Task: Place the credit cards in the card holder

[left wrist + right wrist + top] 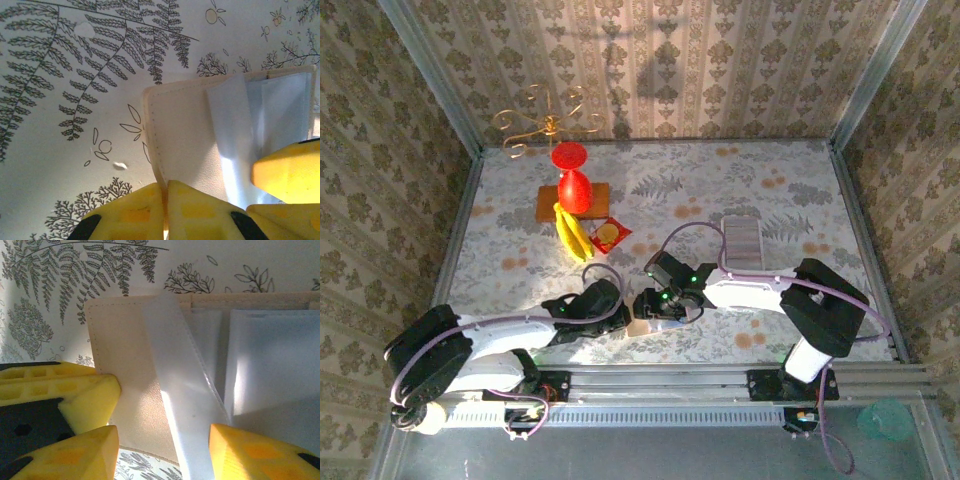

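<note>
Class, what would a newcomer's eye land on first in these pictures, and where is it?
The open tan card holder lies by the near edge of the table, mid-width. The left gripper pinches its edge, while the right gripper stands open astride a pale inner flap. Behind, left of centre, yellow bananas stand out.

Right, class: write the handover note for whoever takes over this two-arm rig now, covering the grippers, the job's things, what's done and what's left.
Left gripper: shut on one edge of the small tan leather-like folding card holder, which lies open on the fern-patterned table.
Right gripper: open, fingers straddling a clear plastic sleeve flap of the holder.
Done: holder unfolded and held down.
Left: the sleeves look empty, so every credit card has yet to go in.
</note>
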Robot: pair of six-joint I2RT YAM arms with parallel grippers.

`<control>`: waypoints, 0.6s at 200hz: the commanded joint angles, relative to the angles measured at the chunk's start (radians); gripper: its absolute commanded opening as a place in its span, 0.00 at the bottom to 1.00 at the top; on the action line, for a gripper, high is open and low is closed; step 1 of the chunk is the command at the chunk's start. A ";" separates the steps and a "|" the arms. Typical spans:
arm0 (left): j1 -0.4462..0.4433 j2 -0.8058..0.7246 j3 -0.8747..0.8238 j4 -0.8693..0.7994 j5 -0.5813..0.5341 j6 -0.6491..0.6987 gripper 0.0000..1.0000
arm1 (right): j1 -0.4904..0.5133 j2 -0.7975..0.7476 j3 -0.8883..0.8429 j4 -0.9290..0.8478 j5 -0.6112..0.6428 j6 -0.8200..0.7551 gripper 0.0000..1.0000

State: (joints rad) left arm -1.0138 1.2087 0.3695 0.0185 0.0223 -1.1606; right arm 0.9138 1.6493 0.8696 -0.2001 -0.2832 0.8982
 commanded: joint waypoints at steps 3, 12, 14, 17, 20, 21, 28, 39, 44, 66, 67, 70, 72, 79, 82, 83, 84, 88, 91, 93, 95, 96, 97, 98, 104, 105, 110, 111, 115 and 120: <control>0.003 -0.034 -0.050 -0.004 0.007 -0.019 0.08 | 0.005 0.000 -0.015 0.083 -0.061 0.036 0.50; 0.012 -0.044 -0.066 -0.001 0.009 -0.023 0.07 | 0.007 -0.004 -0.017 0.103 -0.074 0.032 0.49; 0.014 -0.047 -0.068 0.000 0.009 -0.025 0.07 | 0.008 -0.006 -0.018 0.107 -0.077 0.032 0.49; 0.014 -0.052 -0.075 0.001 0.008 -0.029 0.07 | 0.008 -0.008 -0.020 0.113 -0.079 0.031 0.49; 0.016 -0.057 -0.080 0.003 0.006 -0.031 0.07 | 0.009 -0.011 -0.022 0.124 -0.082 0.030 0.49; 0.017 -0.057 -0.082 0.005 0.006 -0.032 0.07 | 0.009 -0.012 -0.023 0.127 -0.083 0.031 0.49; 0.019 -0.069 -0.096 0.012 0.004 -0.039 0.06 | 0.010 -0.021 -0.035 0.155 -0.095 0.036 0.48; 0.024 -0.087 -0.109 0.011 0.001 -0.041 0.07 | 0.011 -0.029 -0.047 0.203 -0.111 0.048 0.48; 0.026 -0.094 -0.112 0.006 0.000 -0.040 0.07 | 0.012 -0.033 -0.054 0.225 -0.117 0.053 0.47; 0.030 -0.107 -0.130 0.018 0.002 -0.048 0.09 | 0.016 -0.033 -0.067 0.307 -0.155 0.077 0.47; 0.030 -0.107 -0.131 0.018 0.003 -0.048 0.09 | 0.016 -0.033 -0.067 0.309 -0.156 0.078 0.47; 0.030 -0.106 -0.132 0.020 0.004 -0.049 0.09 | 0.019 -0.033 -0.067 0.316 -0.159 0.079 0.47; 0.030 -0.105 -0.132 0.019 0.005 -0.049 0.09 | 0.020 -0.032 -0.068 0.320 -0.162 0.080 0.47; 0.029 -0.101 -0.130 0.020 0.008 -0.049 0.09 | 0.022 -0.032 -0.069 0.338 -0.171 0.080 0.47; 0.030 -0.099 -0.129 0.022 0.011 -0.048 0.09 | 0.023 -0.032 -0.069 0.344 -0.175 0.080 0.47; 0.030 -0.098 -0.130 0.023 0.011 -0.048 0.09 | 0.023 -0.032 -0.069 0.345 -0.176 0.081 0.47; 0.030 -0.096 -0.130 0.024 0.011 -0.048 0.09 | 0.023 -0.032 -0.069 0.348 -0.177 0.081 0.47; 0.029 -0.092 -0.129 0.027 0.014 -0.047 0.09 | 0.026 -0.033 -0.067 0.357 -0.181 0.083 0.47; 0.030 -0.087 -0.127 0.026 0.015 -0.045 0.09 | 0.028 -0.034 -0.067 0.365 -0.184 0.083 0.47; 0.030 -0.085 -0.126 0.028 0.016 -0.044 0.09 | 0.028 -0.035 -0.067 0.367 -0.186 0.084 0.47; 0.029 -0.083 -0.125 0.028 0.017 -0.043 0.09 | 0.029 -0.035 -0.066 0.370 -0.188 0.084 0.47; 0.029 -0.081 -0.124 0.028 0.017 -0.042 0.09 | 0.030 -0.036 -0.066 0.372 -0.188 0.084 0.47; 0.029 -0.080 -0.123 0.028 0.017 -0.041 0.09 | 0.031 -0.036 -0.065 0.373 -0.189 0.084 0.47; 0.029 -0.078 -0.123 0.028 0.018 -0.041 0.09 | 0.031 -0.036 -0.065 0.375 -0.189 0.084 0.47; 0.030 -0.069 -0.117 0.029 0.022 -0.037 0.09 | 0.034 -0.035 -0.060 0.379 -0.191 0.082 0.47; 0.030 -0.067 -0.117 0.029 0.023 -0.036 0.09 | 0.034 -0.036 -0.059 0.378 -0.191 0.083 0.47; 0.030 -0.060 -0.114 0.029 0.025 -0.033 0.09 | 0.036 -0.036 -0.057 0.382 -0.192 0.082 0.47; 0.029 -0.059 -0.113 0.028 0.026 -0.034 0.09 | 0.037 -0.034 -0.055 0.383 -0.193 0.082 0.47; 0.030 -0.053 -0.110 0.028 0.027 -0.031 0.09 | 0.037 -0.034 -0.054 0.386 -0.194 0.082 0.47; 0.031 -0.048 -0.107 0.029 0.028 -0.028 0.09 | 0.037 -0.034 -0.052 0.391 -0.195 0.084 0.47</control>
State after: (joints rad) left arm -0.9909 1.1191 0.2626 0.0849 0.0334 -1.1900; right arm 0.9382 1.6405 0.8078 0.1143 -0.4278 0.9676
